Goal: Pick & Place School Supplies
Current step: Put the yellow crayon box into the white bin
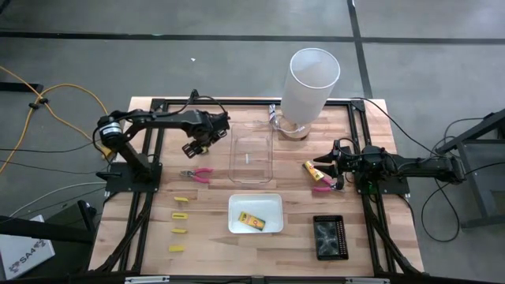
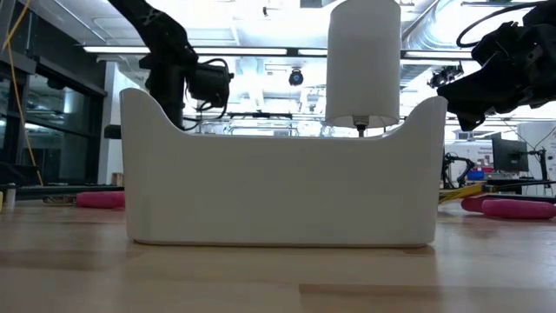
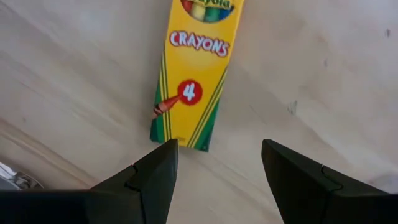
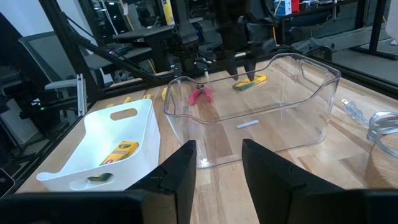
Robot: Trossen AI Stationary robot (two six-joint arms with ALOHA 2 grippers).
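Note:
My left gripper (image 1: 197, 147) (image 3: 217, 146) is open and hovers over a yellow crayon packet (image 3: 196, 68) that lies flat on the table to the left of the clear tray (image 1: 251, 150). It touches nothing. Pink-handled pliers (image 1: 196, 174) lie just nearer than it. Several tiny yellow blocks (image 1: 180, 214) lie in a column near the left edge. A second crayon packet (image 1: 252, 222) lies in the white tray (image 1: 272, 203). My right gripper (image 1: 337, 167) (image 4: 217, 146) is open, raised beside a third packet (image 1: 313, 168) and more pink pliers (image 1: 322, 188).
A tall white cylinder (image 1: 312, 83) stands at the far edge beside a coiled cable (image 4: 379, 124). A black tray (image 1: 329, 237) sits near the right front. The white tray's wall (image 2: 278, 183) fills the low view. Bare wood lies between the trays and the front edge.

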